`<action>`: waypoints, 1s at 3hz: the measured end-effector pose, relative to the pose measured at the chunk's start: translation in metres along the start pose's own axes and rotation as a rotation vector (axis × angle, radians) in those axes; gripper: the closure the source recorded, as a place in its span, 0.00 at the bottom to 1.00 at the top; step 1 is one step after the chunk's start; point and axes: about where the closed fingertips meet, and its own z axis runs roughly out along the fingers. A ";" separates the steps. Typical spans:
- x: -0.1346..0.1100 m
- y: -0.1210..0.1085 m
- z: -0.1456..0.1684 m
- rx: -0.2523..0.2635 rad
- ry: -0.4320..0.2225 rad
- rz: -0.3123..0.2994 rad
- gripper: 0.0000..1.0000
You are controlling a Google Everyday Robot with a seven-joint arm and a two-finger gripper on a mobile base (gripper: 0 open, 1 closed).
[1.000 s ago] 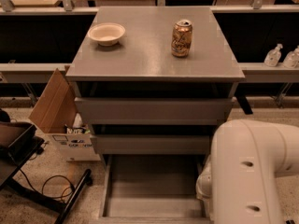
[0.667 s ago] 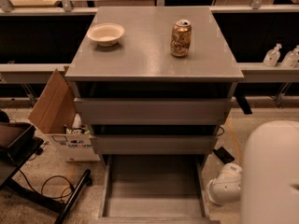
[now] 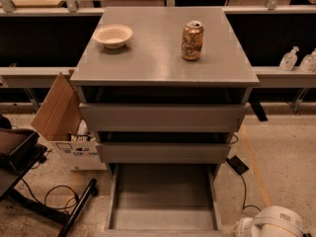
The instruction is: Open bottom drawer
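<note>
Open bottom drawer [image 3: 163,204] under 2 upper drawers [image 3: 163,116]; gripper out of view; white arm [image 3: 276,223] bottom-right.

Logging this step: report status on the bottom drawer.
Gripper out of view, only white arm bottom right. Bottom drawer pulled out. Nothing in the way.

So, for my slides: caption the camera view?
Bottom drawer pulled open, bowl and can atop the cabinet; arm lower right, gripper out of view.

The robot's arm [image 3: 279,224] shows smooth white rounded shells, seemingly jointed; its hand is out of view.
</note>
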 end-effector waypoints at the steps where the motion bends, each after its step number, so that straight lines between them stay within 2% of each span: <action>1: -0.004 -0.014 -0.030 0.063 0.010 -0.029 0.82; 3: -0.004 -0.014 -0.030 0.063 0.010 -0.029 0.36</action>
